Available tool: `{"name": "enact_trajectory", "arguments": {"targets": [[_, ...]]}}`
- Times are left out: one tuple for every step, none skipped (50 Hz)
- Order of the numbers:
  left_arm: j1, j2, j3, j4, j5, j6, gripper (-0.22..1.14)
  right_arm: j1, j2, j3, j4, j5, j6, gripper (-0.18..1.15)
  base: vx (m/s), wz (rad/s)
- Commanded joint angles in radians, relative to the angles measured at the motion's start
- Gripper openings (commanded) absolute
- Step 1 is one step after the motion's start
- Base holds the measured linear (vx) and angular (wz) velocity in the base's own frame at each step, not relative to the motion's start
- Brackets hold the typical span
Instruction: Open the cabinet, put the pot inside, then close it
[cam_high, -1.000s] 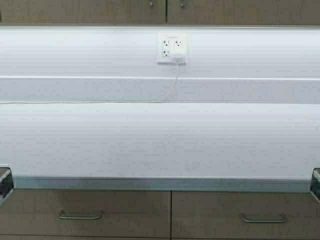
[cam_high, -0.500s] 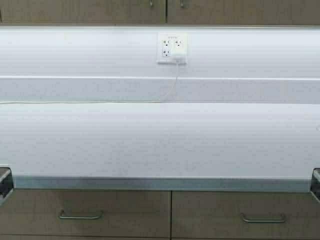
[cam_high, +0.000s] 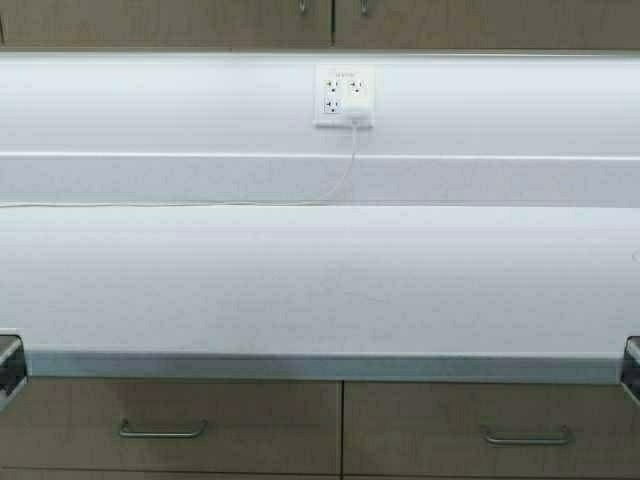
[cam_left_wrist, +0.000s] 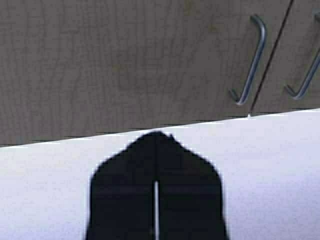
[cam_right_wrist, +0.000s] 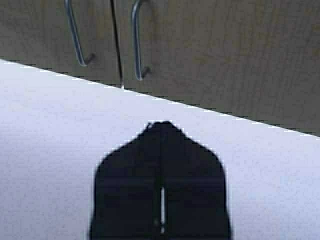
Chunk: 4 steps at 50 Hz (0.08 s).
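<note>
The cabinet (cam_high: 200, 22) hangs above the counter, and only its lower edge shows in the high view. Both doors are shut, and the ends of their metal handles (cam_high: 302, 8) meet at the middle. The left wrist view shows its left door (cam_left_wrist: 125, 65) and bar handle (cam_left_wrist: 252, 60). The right wrist view shows its right door (cam_right_wrist: 225, 55) and handle (cam_right_wrist: 136, 40). My left gripper (cam_left_wrist: 156, 135) and right gripper (cam_right_wrist: 161, 125) are both shut and empty, held low and pointing forward, almost level. The pot is out of view.
A white countertop (cam_high: 320, 280) runs across the front, with its edge (cam_high: 320, 366) near me. A wall outlet (cam_high: 344, 96) holds a white plug, and its cable (cam_high: 150, 203) runs left along the backsplash. Base drawers with horizontal handles (cam_high: 162, 431) sit below. Arm parts show at both edges (cam_high: 8, 365).
</note>
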Motion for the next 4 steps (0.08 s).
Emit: {"name": "enact_trajectory", "arguments": {"targets": [[-0.002, -0.008, -0.012, 0.002, -0.015, 0.000, 0.04, 0.000, -0.008, -0.011, -0.002, -0.006, 0.002, 0.06, -0.01, 0.00], [-0.002, -0.008, -0.012, 0.002, -0.015, 0.000, 0.04, 0.000, -0.008, -0.012, -0.002, -0.006, 0.000, 0.06, -0.01, 0.00], [-0.002, -0.008, -0.014, 0.002, -0.015, 0.000, 0.04, 0.000, -0.008, -0.012, -0.002, -0.006, 0.000, 0.06, -0.01, 0.00], [-0.002, -0.008, -0.014, 0.002, -0.015, 0.000, 0.04, 0.000, -0.008, -0.014, -0.002, -0.006, 0.002, 0.06, -0.01, 0.00]]}}
